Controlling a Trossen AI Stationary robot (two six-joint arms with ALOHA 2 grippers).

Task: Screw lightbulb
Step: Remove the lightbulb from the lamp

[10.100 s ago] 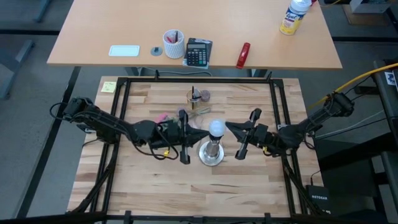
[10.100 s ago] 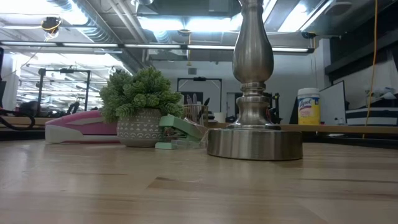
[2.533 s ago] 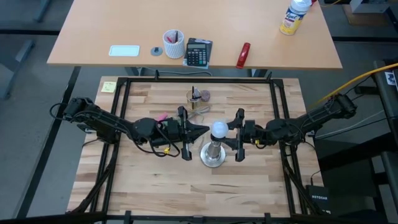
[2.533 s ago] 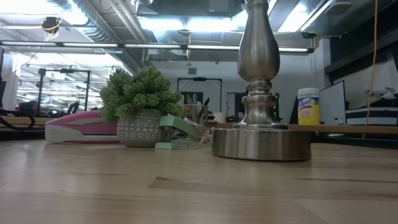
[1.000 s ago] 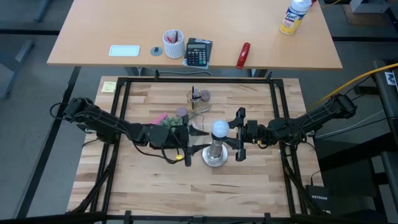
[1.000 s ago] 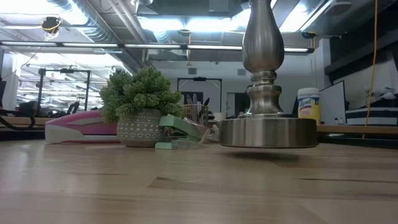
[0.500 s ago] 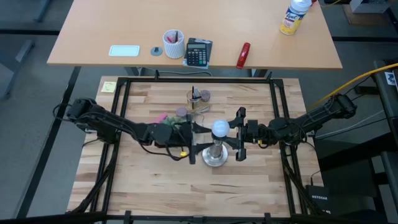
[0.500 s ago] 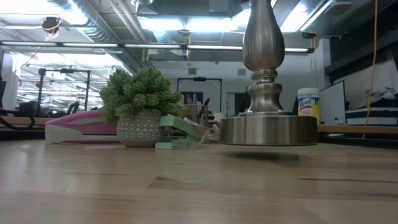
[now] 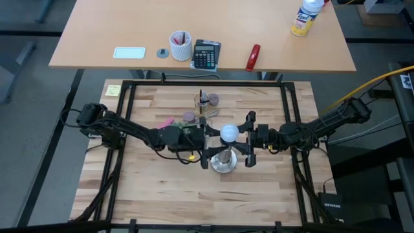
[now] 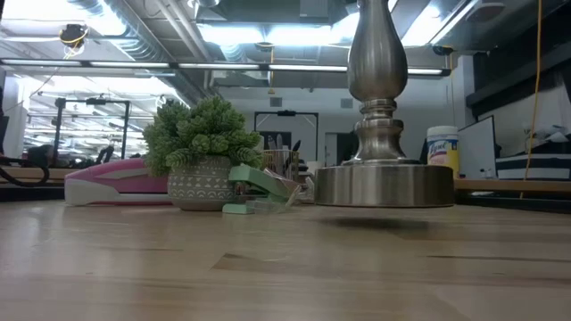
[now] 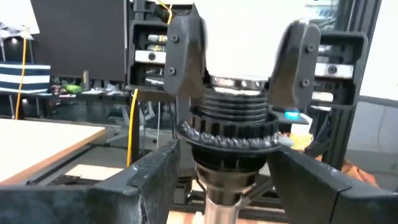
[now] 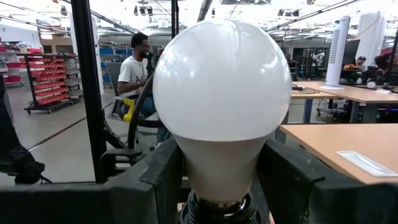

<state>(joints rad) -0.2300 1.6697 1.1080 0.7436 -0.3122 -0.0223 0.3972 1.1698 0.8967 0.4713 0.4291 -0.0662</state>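
The frosted white lightbulb [image 9: 228,134] [image 12: 221,81] sits upright in the black socket [image 11: 230,127] of the silver stand. The stand's round base [image 10: 384,186] hangs a little above the table. My right gripper [image 9: 248,140] comes level from the table's right and is shut on the bulb. My left gripper [image 9: 208,140] [image 11: 229,180] comes level from the left. Its fingers stand wide apart on either side of the socket, just under the ribbed collar. My right gripper pinches the bulb's tapering neck [image 12: 221,171], just under the globe, between its two fingers [image 12: 155,180]. It comes level from the table's right. The bulb stays upright, and the stand hangs below it, clear of the table. Whether my left gripper's fingers [image 11: 152,180] touch the socket cannot be told.
Behind the stand lie a small potted plant [image 10: 201,156], a pink stapler [image 10: 116,183] and a green stapler [image 10: 259,185]. A black frame [image 9: 129,116] rims the table. The far desk holds a calculator [image 9: 206,54] and a tub of wipes. A person [image 12: 138,68] sits beyond.
My left gripper has moved toward the table's right, up to the stand's socket, and has tipped more level. The stand has been lifted clear of the table below the bulb.
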